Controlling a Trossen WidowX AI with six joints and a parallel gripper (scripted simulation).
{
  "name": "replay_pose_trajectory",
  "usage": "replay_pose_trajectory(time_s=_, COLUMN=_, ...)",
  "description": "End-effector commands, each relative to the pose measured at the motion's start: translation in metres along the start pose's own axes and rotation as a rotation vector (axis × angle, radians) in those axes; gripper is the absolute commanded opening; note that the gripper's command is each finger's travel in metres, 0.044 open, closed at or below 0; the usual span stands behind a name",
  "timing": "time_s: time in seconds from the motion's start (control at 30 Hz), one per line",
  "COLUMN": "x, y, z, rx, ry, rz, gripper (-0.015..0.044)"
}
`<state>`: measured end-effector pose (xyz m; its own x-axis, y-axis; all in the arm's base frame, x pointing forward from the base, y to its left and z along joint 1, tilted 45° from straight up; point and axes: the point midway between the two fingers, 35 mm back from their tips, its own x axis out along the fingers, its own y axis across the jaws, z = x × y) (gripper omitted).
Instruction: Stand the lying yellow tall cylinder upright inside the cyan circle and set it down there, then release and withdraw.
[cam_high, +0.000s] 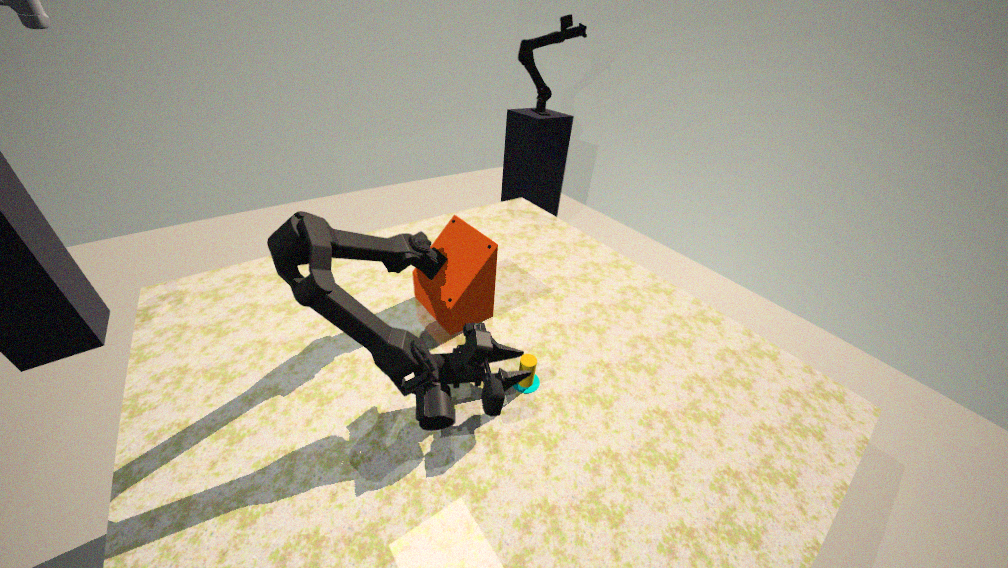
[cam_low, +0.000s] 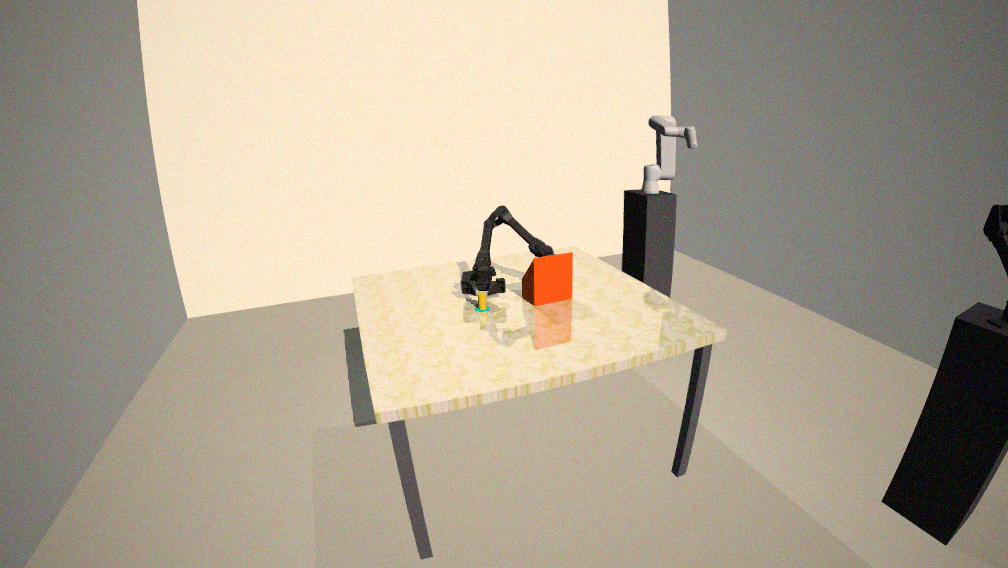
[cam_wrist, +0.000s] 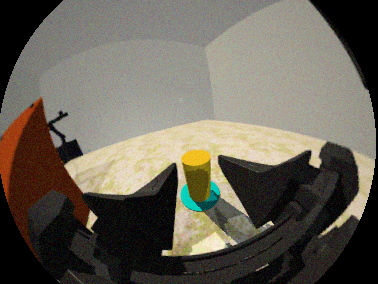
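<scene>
The yellow tall cylinder (cam_high: 528, 365) (cam_low: 482, 300) (cam_wrist: 198, 181) stands upright on the table, inside the cyan circle (cam_high: 532, 388) (cam_wrist: 187, 199). Part of the circle is hidden behind the cylinder's foot. My gripper (cam_high: 526, 363) (cam_wrist: 197, 162) is open and level, with one finger on each side of the cylinder's upper part. In the wrist view a gap shows between the cylinder and each fingertip. In the exterior view the cylinder stands in front of the gripper, and the fingers cannot be made out clearly.
The orange wedge-shaped block (cam_high: 471, 264) (cam_low: 553, 278) (cam_wrist: 22, 170) stands on the table beside the gripper, and my arm reaches out from its sloped face. Other arms on dark pedestals (cam_high: 533, 158) (cam_low: 648, 239) stand away from the table.
</scene>
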<state>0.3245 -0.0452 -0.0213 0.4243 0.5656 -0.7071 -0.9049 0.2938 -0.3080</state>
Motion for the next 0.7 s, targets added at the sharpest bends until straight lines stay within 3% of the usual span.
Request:
replay_pose_trajectory(time_s=0.0, x=0.000, y=0.000, z=0.000, rx=-0.004, ry=-0.003, rz=0.001, gripper=0.0341)
replay_pose_trajectory(time_s=0.1, x=0.000, y=0.000, z=0.000, rx=-0.004, ry=-0.003, rz=0.001, gripper=0.0400)
replay_pose_trajectory(time_s=0.27, x=0.000, y=-0.001, z=0.005, rx=-0.005, ry=-0.003, rz=0.001, gripper=0.0400)
replay_pose_trajectory(time_s=0.67, x=-0.005, y=0.001, z=0.085, rx=-0.014, ry=-0.015, rz=-0.005, gripper=0.0400)
